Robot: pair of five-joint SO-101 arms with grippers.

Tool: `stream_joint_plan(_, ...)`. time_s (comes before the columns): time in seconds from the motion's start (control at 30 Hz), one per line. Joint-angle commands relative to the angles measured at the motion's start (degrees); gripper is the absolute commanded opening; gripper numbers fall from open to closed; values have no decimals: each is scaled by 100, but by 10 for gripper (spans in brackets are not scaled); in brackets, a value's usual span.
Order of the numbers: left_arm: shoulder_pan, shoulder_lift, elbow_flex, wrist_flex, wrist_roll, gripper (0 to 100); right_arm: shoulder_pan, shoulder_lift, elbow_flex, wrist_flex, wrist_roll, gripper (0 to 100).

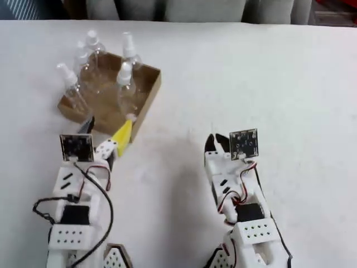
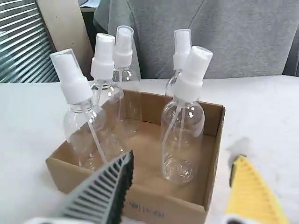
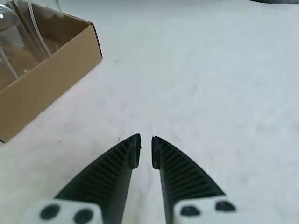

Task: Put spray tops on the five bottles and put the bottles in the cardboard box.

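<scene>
Several clear bottles [image 1: 125, 84] with white spray tops stand upright inside the cardboard box [image 1: 149, 92] at the far left of the table. In the left wrist view the bottles [image 2: 182, 135] stand close ahead in the box [image 2: 154, 207]. My left gripper [image 1: 106, 131] hovers at the box's near edge, open and holding nothing, with one dark finger [image 2: 110, 186] and one yellow finger [image 2: 252, 191]. My right gripper [image 1: 215, 144] rests over bare table right of the box, shut on nothing; its dark fingertips [image 3: 133, 147] nearly touch.
The white table [image 1: 251, 84] stretches free to the right of and behind the box. A corner of the box [image 3: 46, 79] shows in the right wrist view. Grey chair backs [image 2: 210, 37] stand beyond the far table edge.
</scene>
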Motion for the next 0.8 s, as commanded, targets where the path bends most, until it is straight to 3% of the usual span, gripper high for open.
stream_joint_plan(0.0, -92, -1349, -26, 1670, 79, 317, 48, -4, 44, 13, -35, 19)
stream_joint_plan(0.17, -92, -2519, -105, 3376, 70, 317, 13, -48, 44, 180, -44, 19)
stream_joint_plan(0.4, -84, -2360, -70, 3974, 62, 317, -75, -66, 44, 488, -44, 19)
stream_joint_plan(0.6, -66, -2360, -70, 4642, 26, 317, -532, -66, 44, 1455, -9, 19)
stream_joint_plan(0.77, -57, -2352, -70, 5257, -633, 316, -725, -75, 44, 1956, -18, 20)
